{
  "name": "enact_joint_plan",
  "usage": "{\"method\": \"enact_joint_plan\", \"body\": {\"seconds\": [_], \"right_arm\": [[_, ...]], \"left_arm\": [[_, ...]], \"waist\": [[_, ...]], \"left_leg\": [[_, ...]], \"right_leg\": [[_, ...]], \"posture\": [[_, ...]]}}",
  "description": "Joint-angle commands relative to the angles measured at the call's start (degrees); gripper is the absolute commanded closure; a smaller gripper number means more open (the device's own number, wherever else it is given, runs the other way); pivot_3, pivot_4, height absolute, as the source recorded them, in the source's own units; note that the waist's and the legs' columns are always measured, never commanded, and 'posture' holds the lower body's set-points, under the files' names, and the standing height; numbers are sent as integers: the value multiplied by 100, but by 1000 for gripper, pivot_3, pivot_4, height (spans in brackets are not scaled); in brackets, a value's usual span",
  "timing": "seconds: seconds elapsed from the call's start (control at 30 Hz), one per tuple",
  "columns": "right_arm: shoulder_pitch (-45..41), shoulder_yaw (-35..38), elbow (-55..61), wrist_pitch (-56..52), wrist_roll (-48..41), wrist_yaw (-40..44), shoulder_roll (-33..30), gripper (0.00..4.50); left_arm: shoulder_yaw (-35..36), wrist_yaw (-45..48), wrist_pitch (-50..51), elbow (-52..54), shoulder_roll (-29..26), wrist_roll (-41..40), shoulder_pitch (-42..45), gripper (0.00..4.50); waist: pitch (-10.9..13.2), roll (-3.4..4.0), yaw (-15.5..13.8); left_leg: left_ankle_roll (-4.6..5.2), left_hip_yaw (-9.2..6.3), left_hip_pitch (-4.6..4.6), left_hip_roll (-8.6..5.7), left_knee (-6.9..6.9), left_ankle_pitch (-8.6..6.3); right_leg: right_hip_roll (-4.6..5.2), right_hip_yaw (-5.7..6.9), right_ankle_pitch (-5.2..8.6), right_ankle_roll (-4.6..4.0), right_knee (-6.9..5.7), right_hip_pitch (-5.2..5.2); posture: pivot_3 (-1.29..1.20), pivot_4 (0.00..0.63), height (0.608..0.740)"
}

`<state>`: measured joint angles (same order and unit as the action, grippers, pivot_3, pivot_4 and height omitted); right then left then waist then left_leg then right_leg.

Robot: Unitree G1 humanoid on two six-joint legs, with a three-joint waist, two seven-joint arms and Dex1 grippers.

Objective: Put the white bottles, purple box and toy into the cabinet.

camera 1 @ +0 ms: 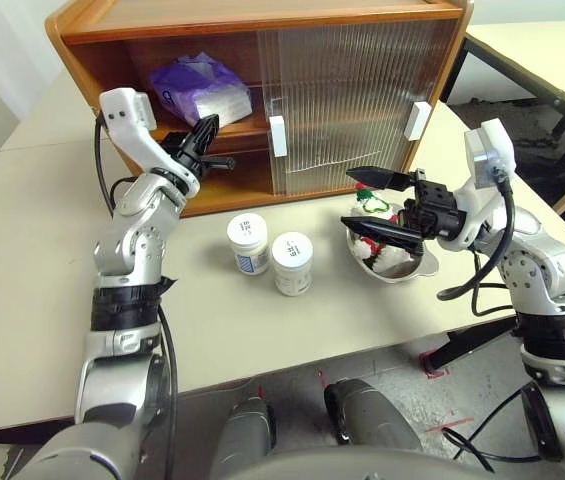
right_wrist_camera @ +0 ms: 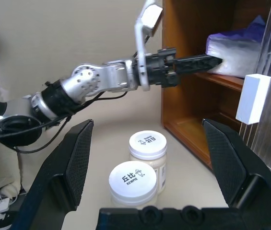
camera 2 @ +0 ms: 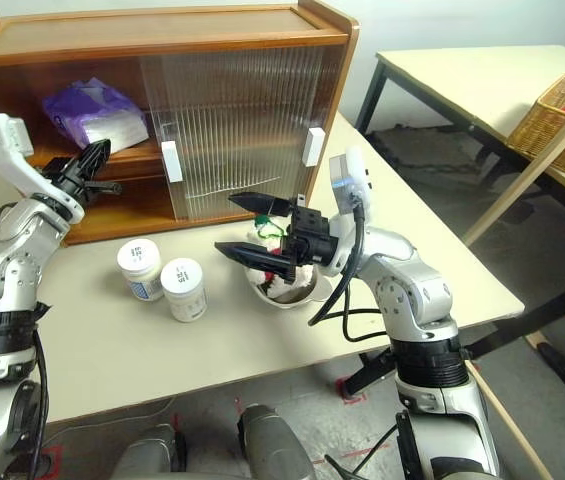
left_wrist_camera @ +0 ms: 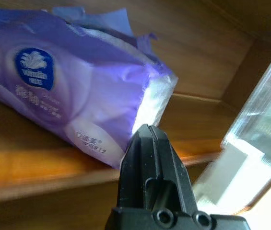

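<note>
The purple box [camera 1: 200,85] lies on the middle shelf in the open left half of the cabinet [camera 1: 262,20]. My left gripper [camera 1: 207,128] is shut with nothing in it, its tip at the box's near end, by the shelf edge [left_wrist_camera: 53,177]. Two white bottles [camera 1: 248,243] [camera 1: 292,262] stand side by side on the table in front of the cabinet. The toy [camera 1: 372,252] lies in a round metal dish [camera 1: 407,272] to their right. My right gripper [camera 1: 350,198] is open, pointing left just above the toy, its lower finger over the dish.
Both ribbed sliding doors [camera 1: 347,100] with white handles [camera 1: 278,135] cover the cabinet's right half. A second table [camera 2: 482,80] with a wicker basket [camera 2: 562,115] stands to the right. The table edge [camera 1: 262,370] is near the bottles.
</note>
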<state>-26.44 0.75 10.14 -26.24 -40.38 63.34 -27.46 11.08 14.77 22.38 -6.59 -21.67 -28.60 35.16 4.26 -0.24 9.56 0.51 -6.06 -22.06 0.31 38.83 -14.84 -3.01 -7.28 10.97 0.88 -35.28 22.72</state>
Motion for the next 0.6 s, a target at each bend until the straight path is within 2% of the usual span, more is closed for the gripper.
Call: {"method": "enact_joint_plan", "body": {"seconds": [0.03, 0.37, 0.47, 0.6], "right_arm": [[49, 19, 127, 13, 17, -61, -29, 0], [148, 44, 295, 5, -25, -228, -16, 0], [135, 42, 292, 6, -26, -232, -22, 0], [131, 34, 285, -1, -32, -225, -26, 0]], "left_arm": [[-61, 112, -343, -666, -9, 397, 334, 4486], [220, 52, -970, -2223, -38, 776, 1218, 4486], [321, 109, -1040, -2167, -41, 703, 1235, 4486], [386, 476, -871, -1524, 58, 350, 1011, 4486]], "waist": [[0, -1, 35], [-2, 0, 266], [-2, -1, 311], [-2, -2, 397]], "left_leg": [[0, 1, 0, 0, 1, 0], [14, 13, -6, -9, 7, 5], [32, 19, -6, -21, 13, 17], [37, 32, -9, -29, 23, 30]], "right_leg": [[0, 1, 1, 3, 0, 0], [-1, 16, 1, 29, 2, -5], [-2, 16, -8, 44, 2, -14], [-3, 16, -13, 48, 2, -18]], "posture": [[-276, 44, 740], [-299, 37, 740], [-295, 38, 740], [-289, 43, 740]]}}
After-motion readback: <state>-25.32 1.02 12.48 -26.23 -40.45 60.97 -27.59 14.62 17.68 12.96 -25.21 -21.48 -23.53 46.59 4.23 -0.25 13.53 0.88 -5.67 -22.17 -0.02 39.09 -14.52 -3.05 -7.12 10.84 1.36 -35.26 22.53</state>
